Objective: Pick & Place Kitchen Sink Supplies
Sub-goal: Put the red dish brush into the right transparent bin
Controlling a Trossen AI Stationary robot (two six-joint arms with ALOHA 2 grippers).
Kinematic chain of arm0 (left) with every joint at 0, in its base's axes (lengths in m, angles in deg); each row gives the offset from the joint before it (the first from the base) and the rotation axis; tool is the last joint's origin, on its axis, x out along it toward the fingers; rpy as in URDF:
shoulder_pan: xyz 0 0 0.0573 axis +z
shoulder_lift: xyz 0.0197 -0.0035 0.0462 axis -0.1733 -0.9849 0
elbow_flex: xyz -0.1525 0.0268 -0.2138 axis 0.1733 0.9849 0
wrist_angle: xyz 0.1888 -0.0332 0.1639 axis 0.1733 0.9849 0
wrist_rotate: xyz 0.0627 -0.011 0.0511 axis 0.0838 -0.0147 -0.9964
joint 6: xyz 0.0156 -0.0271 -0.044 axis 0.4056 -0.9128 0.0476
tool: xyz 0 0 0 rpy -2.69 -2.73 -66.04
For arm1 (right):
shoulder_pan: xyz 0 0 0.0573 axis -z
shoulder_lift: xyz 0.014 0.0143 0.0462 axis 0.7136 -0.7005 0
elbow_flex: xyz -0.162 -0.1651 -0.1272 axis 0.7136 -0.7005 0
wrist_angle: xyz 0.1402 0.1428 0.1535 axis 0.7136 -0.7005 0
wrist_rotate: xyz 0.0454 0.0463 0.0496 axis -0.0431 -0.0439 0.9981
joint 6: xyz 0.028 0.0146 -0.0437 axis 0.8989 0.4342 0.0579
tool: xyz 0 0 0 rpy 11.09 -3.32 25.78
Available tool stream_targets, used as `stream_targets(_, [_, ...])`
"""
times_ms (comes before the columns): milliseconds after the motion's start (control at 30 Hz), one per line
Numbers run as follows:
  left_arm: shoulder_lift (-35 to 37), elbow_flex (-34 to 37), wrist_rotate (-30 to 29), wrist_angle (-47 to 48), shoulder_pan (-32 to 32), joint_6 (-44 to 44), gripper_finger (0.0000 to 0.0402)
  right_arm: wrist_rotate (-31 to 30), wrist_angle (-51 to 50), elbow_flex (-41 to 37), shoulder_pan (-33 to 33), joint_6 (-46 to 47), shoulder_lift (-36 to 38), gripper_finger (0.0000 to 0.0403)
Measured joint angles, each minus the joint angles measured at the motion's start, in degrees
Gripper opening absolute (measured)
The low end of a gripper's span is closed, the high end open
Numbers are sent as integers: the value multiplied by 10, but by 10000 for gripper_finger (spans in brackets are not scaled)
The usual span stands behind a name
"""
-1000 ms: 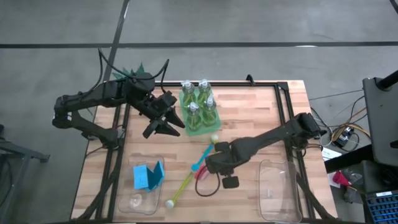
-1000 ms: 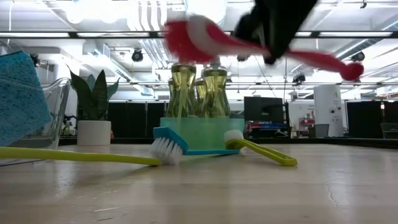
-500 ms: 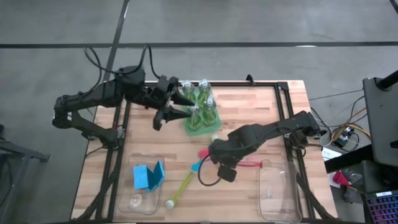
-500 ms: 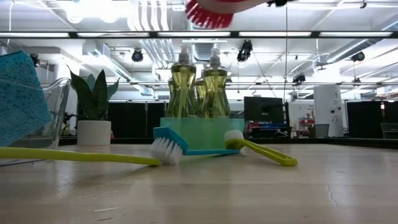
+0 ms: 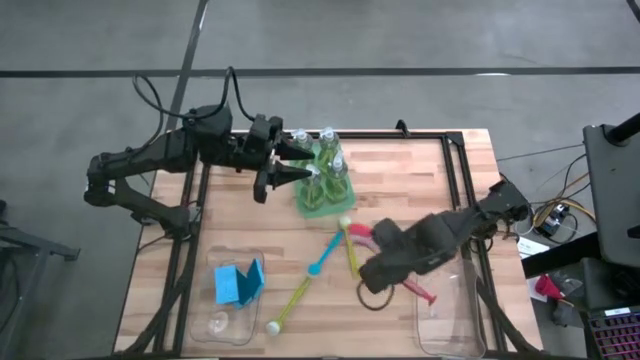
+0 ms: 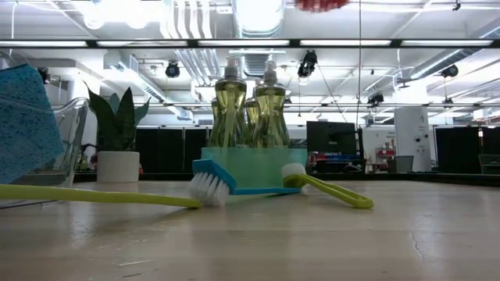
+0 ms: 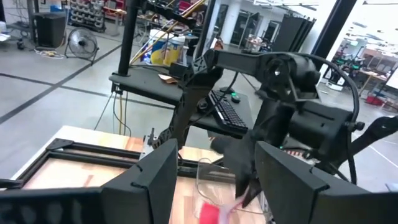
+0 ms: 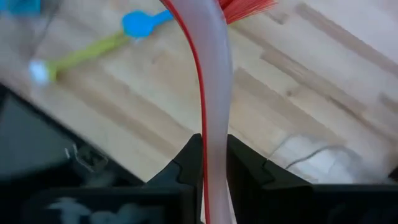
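Observation:
Several clear bottles of yellow-green liquid [image 5: 322, 165] stand in a translucent green tray [image 5: 318, 198], also in the low view [image 6: 246, 105]. My left gripper [image 5: 302, 164] is open, level, its fingertips just left of the bottles; its wrist view [image 7: 216, 149] shows the gap empty. My right gripper [image 5: 385, 262] is shut on a red brush [image 5: 362, 234] above the table's right half. A blue brush [image 5: 325, 255] and two yellow-green brushes [image 5: 349, 245] [image 5: 290, 305] lie flat on the table. Blue sponges [image 5: 237, 283] stand in the left clear bin. My right gripper pinches the red brush's pale handle [image 8: 212, 134] between its two fingers, about midway along it. The brush is lifted clear of the table. Its bristle head [image 8: 249, 6] points toward the green tray, and its handle end [image 5: 428, 297] is over the right bin's rim.
A clear bin [image 5: 222, 322] stands at the near left and another clear bin [image 5: 445, 310] at the near right. A white-potted plant [image 6: 117, 136] stands at the far left. A dark cable loop [image 5: 372, 298] hangs below my right gripper.
My right gripper has risen and gone toward the table's right edge with the red brush, which has almost left the top of the low view and turned, its handle end now over the right bin. My left gripper has swung toward the far edge and now points at the bottles.

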Motion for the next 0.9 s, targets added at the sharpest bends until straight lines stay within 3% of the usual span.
stream_targets(133, [0, 0, 0, 0, 0, 15, 206, -32, -2, -12, -43, 127, 8, 51])
stream_targets(267, [0, 0, 0, -2, 0, 17, 206, -34, -2, -29, -87, 194, 9, 50])
stream_targets(633, [0, 0, 2, -1, 0, 16, 206, 12, -1, -137, -229, 437, 9, 48])
stream_targets(900, [0, 0, 2, -1, 0, 7, 206, 54, -2, -196, -276, 449, 9, 43])
